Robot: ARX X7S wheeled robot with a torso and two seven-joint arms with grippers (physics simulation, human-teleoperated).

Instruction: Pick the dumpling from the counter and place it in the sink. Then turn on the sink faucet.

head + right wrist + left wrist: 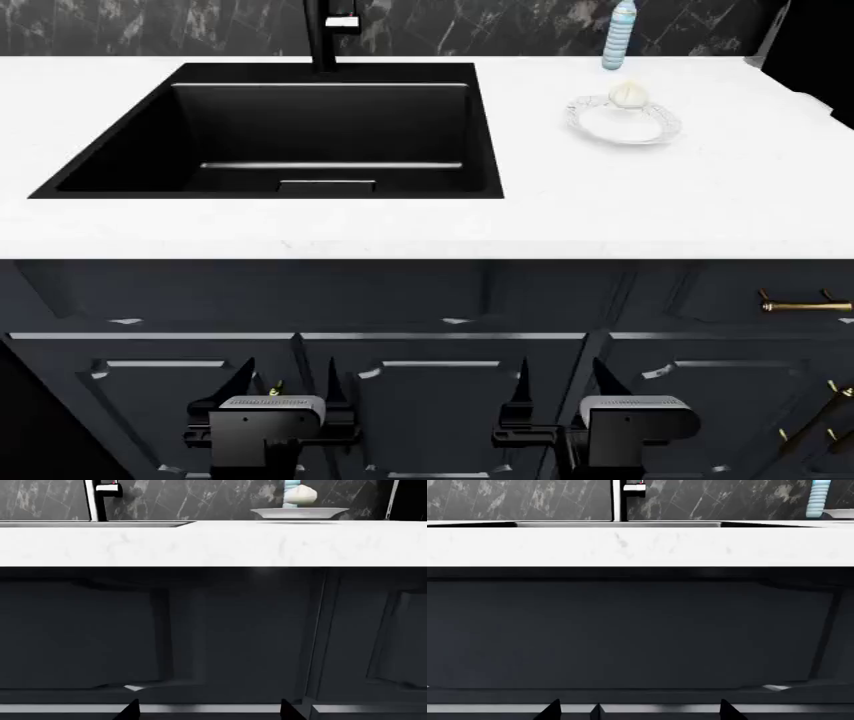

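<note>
Dumpling (629, 94) on plate (657, 130), far right of tabletop (534, 215); sink (120, 170) left. Both grippers (287, 395) (561, 395) low before cabinets, jaws released, empty.

Open tabletop (334, 225) lies between the sink (94, 150) and the plate (654, 131); a bottle (621, 35) stands just behind the plate, the faucet (322, 35) behind the sink.

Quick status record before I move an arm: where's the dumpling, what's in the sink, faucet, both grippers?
dumpling: on the far rim of the plate, right of the sink
sink: nothing in it
faucet: behind the sink, no water visible
bottle: behind the plate
left gripper: open, low in front of the cabinets
right gripper: open, low in front of the cabinets
</note>
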